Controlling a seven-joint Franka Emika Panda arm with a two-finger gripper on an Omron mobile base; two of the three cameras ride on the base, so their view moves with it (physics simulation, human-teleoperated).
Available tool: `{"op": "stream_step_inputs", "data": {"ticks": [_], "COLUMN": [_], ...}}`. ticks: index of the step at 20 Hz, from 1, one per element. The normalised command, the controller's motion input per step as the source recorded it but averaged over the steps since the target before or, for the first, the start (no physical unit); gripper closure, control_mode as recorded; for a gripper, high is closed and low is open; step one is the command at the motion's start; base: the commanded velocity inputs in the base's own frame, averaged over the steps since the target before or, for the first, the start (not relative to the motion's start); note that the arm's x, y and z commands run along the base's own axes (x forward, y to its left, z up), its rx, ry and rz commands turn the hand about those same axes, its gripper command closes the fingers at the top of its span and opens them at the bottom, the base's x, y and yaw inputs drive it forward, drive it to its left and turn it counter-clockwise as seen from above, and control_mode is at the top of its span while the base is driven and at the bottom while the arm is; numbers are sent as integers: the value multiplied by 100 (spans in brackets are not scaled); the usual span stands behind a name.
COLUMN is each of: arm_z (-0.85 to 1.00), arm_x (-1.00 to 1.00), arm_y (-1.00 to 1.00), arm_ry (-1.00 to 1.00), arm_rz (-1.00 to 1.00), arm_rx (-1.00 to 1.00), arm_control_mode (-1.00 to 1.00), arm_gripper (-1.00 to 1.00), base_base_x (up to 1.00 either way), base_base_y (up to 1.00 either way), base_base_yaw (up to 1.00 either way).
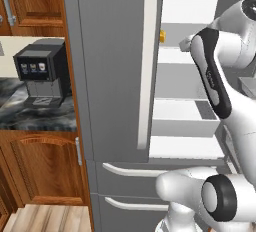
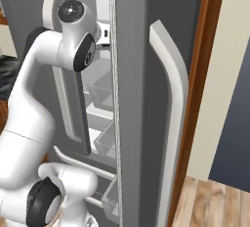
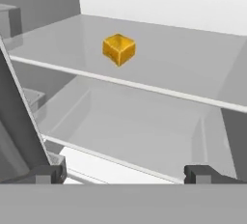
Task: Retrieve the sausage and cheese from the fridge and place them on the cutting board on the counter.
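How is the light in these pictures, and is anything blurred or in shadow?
Hand view: flat even light, the cheese sharp, with a darker side face and no clear shadow on its shelf. Left base view: fridge evenly lit, no glare. Right base view: slightly soft edges.

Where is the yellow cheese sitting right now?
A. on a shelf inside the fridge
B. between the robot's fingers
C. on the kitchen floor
A: the cheese rests on a white shelf of the fridge, ahead of the open gripper.
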Motion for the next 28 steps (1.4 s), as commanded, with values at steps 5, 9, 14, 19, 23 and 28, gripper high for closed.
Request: {"op": "stream_step_inputs", "data": {"ticks": [5,9,14,19,23,28], "arm_z": [-8,9,1,-7,-15,-7], "arm_x": [29,39,43,46,28,25], "arm_y": [-5,-3,2,1,5,10], "arm_ry": [-1,-2,4,3,0,-2], "arm_rz": [20,18,1,0,0,1], "arm_rx": [1,2,8,8,6,1], "arm_control_mode": [-100,-100,-100,-100,-100,-100], "arm_gripper": [-100,-100,-100,-100,-100,-100], "base_base_x": [0,0,0,0,0,0], "base_base_y": [0,0,0,0,0,0], "base_base_yaw": [0,0,0,0,0,0]}}
